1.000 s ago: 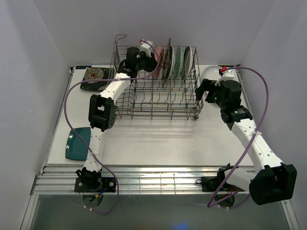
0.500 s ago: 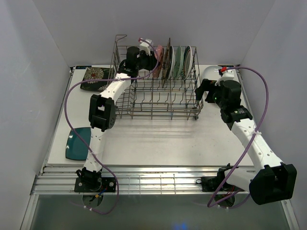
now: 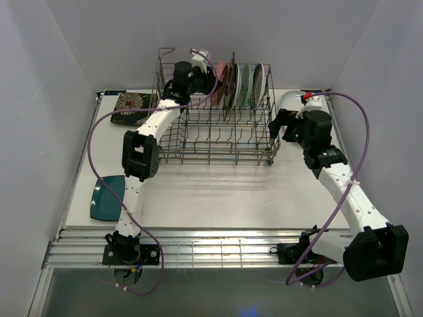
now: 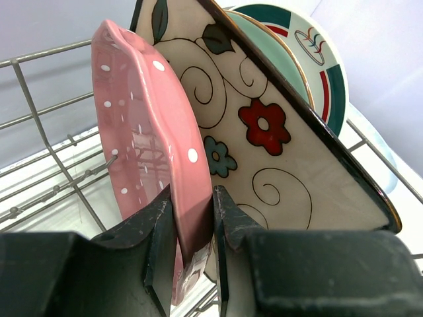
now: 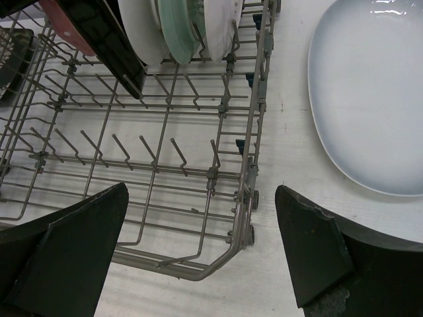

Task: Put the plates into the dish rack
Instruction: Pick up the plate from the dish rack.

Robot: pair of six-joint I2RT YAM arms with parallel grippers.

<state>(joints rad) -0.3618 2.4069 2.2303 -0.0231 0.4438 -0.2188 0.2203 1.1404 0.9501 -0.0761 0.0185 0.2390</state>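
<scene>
Gripping the pink dotted plate (image 4: 142,125) by its lower edge, the left gripper (image 4: 193,206) has one finger on each face of the rim. The plate stands upright on edge inside the dish rack (image 3: 218,142), toward the rack's 12 o'clock side. In the left wrist view it stands just beside a cream floral square plate (image 4: 264,132); whether the two touch cannot be told. Behind that stand a mint plate (image 4: 281,59) and a white green-rimmed plate (image 4: 320,63), all on edge in one row.

In the top view the rack sits at 12 o'clock on the table (image 3: 218,198). The left arm reaches over the rack's 9 o'clock wall to the plate row.

The right gripper (image 5: 198,247) hovers with its fingers spread wide and nothing between them, above the rack's 3 o'clock wall. The large white oval plate (image 5: 370,99) lies flat on the table just beside that wall, at about 2 o'clock.

Two more plates lie flat outside the rack – a black floral square plate (image 3: 131,105) at 10 o'clock, and a dark teal plate (image 3: 108,197) at 8 o'clock near the left arm.
</scene>
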